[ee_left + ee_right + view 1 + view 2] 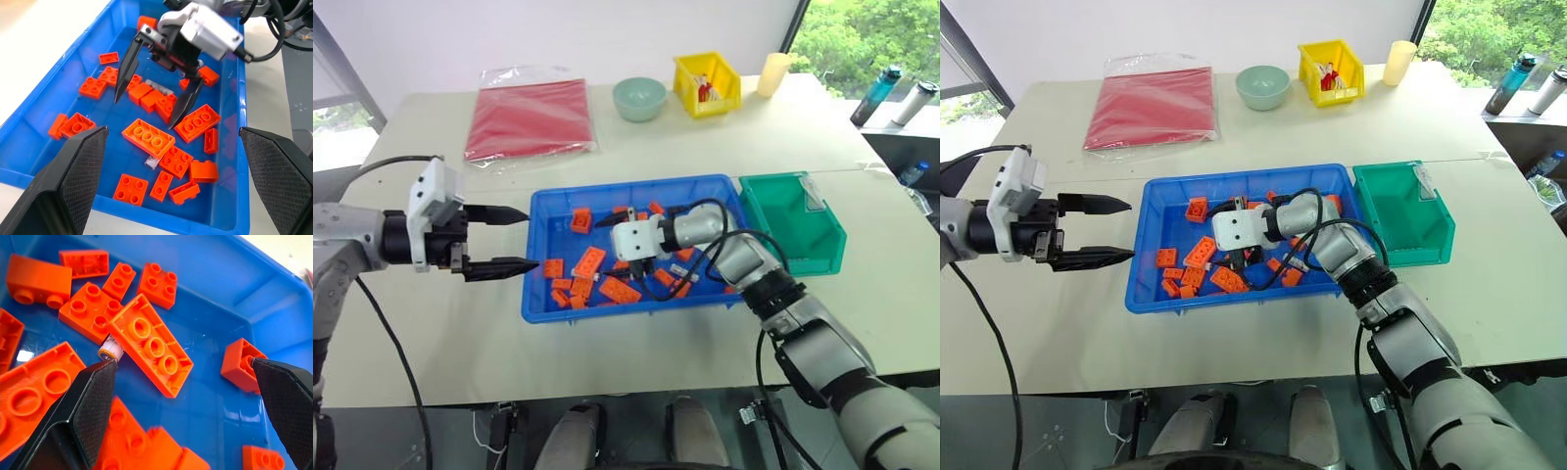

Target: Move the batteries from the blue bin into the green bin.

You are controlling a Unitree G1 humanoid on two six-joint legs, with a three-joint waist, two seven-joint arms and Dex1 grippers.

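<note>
**Right claw wide open over the bricks in the blue tray; left claw waiting open at the tray's end**

I am looking down at a pale rectangular table (636, 147), which is carrying everything under inspection. The large shallow blue plastic tray with the rolled rim (543, 211) is sitting at the middle of it, and the smaller, deeper green plastic bin with the sloped front (822, 250) is standing just beside the tray's right end, showing nothing inside.

I am holding the right gripper (152, 104) low inside the tray, its jaws spread wide and gripping nothing. I am keeping the left gripper (514, 240) just outside the tray's left end, pointing toward it, jaws likewise apart and holding nothing.

Scattered orange plastic toy bricks (589, 261) are covering much of the tray floor. One short silver-grey cylindrical battery (109, 350) is lying on the tray floor, tucked against a long orange brick and clear of the tips of the right fingers (93, 396). A second silver-grey battery (159, 87) is lying among the bricks between the right fingers.
</note>
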